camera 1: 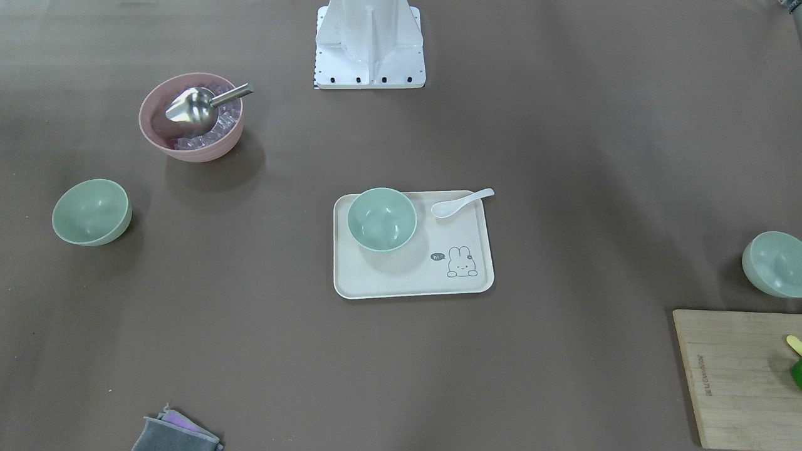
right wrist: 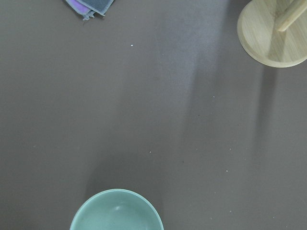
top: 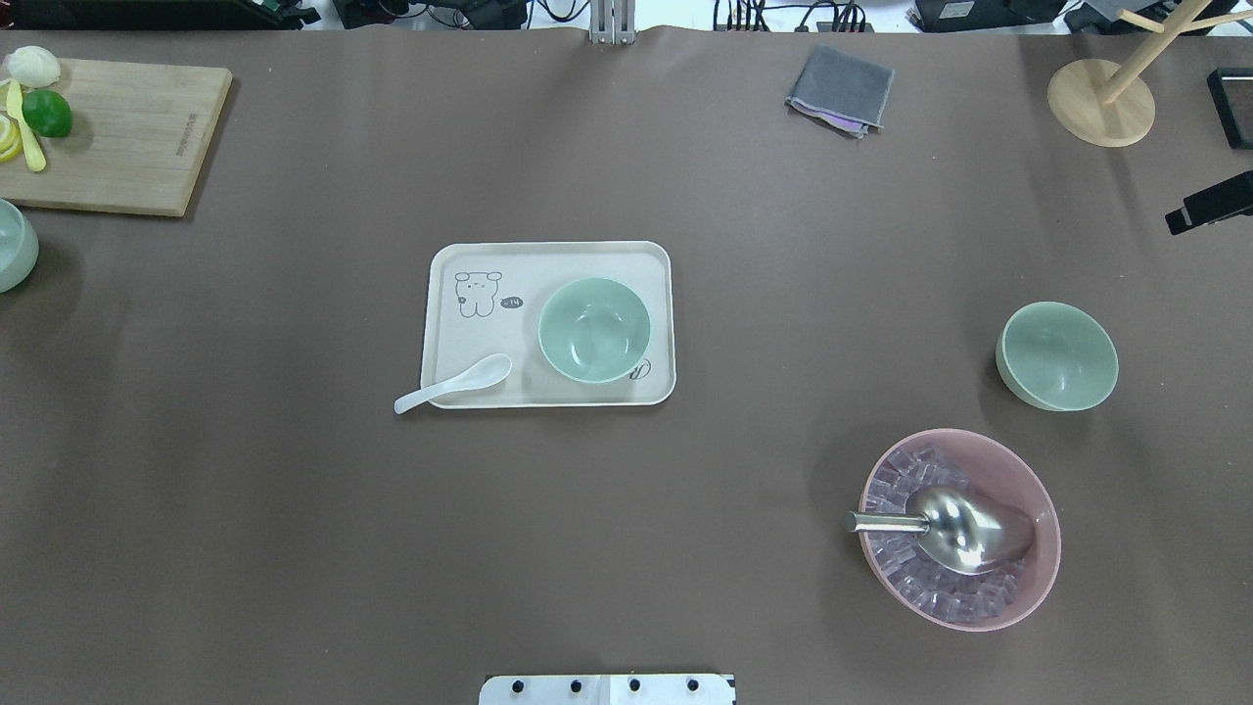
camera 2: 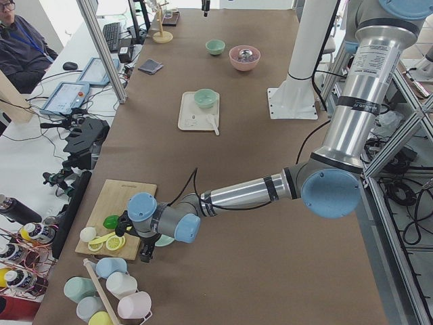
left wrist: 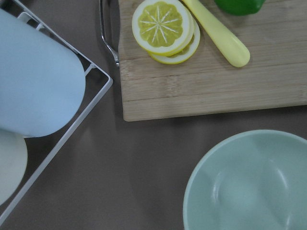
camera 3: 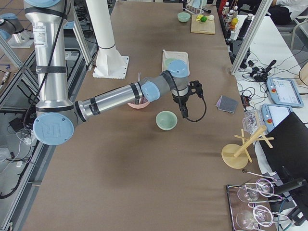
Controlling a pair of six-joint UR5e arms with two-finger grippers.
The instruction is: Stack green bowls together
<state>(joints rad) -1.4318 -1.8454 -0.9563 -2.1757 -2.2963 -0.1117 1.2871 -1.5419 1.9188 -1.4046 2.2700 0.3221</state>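
Observation:
Three pale green bowls stand apart. One bowl (top: 594, 330) sits on the cream tray (top: 587, 259). A second bowl (top: 1057, 354) stands on the table at my right, and shows at the bottom edge of the right wrist view (right wrist: 116, 213). A third bowl (top: 15, 245) stands at the far left edge, and is large in the left wrist view (left wrist: 249, 182). My left gripper (camera 2: 145, 254) hangs close above that third bowl. My right gripper (camera 3: 184, 113) hangs above the table beside the second bowl (camera 3: 166, 120). Both grippers are open.
A pink bowl (top: 959, 529) with ice and a metal scoop stands near the right bowl. A white spoon (top: 452, 384) lies on the tray's edge. A wooden board (top: 117, 137) with lemon, lime and a knife, a grey cloth (top: 840, 90) and a wooden stand (top: 1101, 103) lie at the far side.

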